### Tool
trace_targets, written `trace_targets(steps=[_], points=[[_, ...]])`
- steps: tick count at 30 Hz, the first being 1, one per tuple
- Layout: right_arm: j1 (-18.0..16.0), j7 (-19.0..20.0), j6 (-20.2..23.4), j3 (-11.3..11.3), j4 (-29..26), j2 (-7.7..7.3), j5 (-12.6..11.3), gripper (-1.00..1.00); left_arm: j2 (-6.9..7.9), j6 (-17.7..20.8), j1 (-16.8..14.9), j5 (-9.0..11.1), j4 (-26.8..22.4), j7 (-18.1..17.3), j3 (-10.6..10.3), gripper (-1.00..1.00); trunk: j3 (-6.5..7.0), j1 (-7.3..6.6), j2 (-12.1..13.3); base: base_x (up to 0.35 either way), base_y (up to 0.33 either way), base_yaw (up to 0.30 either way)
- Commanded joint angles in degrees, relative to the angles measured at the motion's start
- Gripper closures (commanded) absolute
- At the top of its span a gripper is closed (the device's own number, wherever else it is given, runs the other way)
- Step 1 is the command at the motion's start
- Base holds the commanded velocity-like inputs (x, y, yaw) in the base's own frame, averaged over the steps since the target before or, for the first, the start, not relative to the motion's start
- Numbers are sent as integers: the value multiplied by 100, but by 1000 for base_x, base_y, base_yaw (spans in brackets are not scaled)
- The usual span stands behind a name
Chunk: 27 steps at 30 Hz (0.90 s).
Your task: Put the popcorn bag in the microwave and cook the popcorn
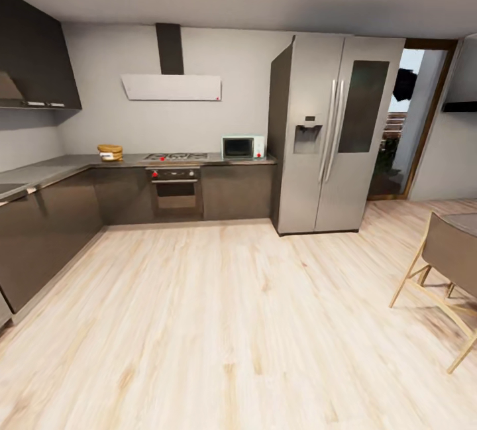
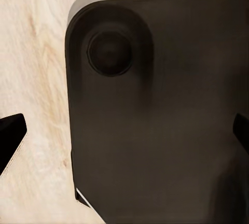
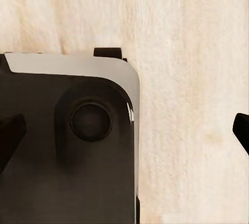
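From across the kitchen in the head view, the popcorn bag (image 1: 110, 151) is a small orange-brown sack with a white label. It stands on the grey countertop (image 1: 53, 168) near the back left corner. The mint-blue microwave (image 1: 242, 147) sits further right on the same worktop, beside the fridge, with its dark door closed. The popcorn itself is too far off to make out. My left gripper (image 2: 124, 136) and right gripper (image 3: 124, 133) both hang open over my own dark base and the plank floor, with nothing between their fingertips (image 2: 10, 133).
A gas hob (image 1: 176, 156) and a steel oven (image 1: 175, 191) stand between the bag and the microwave. A tall steel fridge (image 1: 331, 132) is at the right, and a chair (image 1: 444, 271) and table corner at the far right. Wide wood floor (image 1: 218, 324) lies ahead.
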Motion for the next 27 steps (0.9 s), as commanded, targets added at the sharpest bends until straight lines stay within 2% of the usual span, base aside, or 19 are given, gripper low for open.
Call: trace_targets(steps=[1, 27], points=[[-2, -2, -19, 0, 5, 0, 1, -100, 2, 9, -2, 3, -5, 3, 5, -100, -6, 3, -3, 342, 0, -2], [-3, -3, -20, 0, 5, 0, 8, -100, 2, 16, -2, 4, -5, 3, -3, -100, -50, 3, -3, 342, 0, 0]])
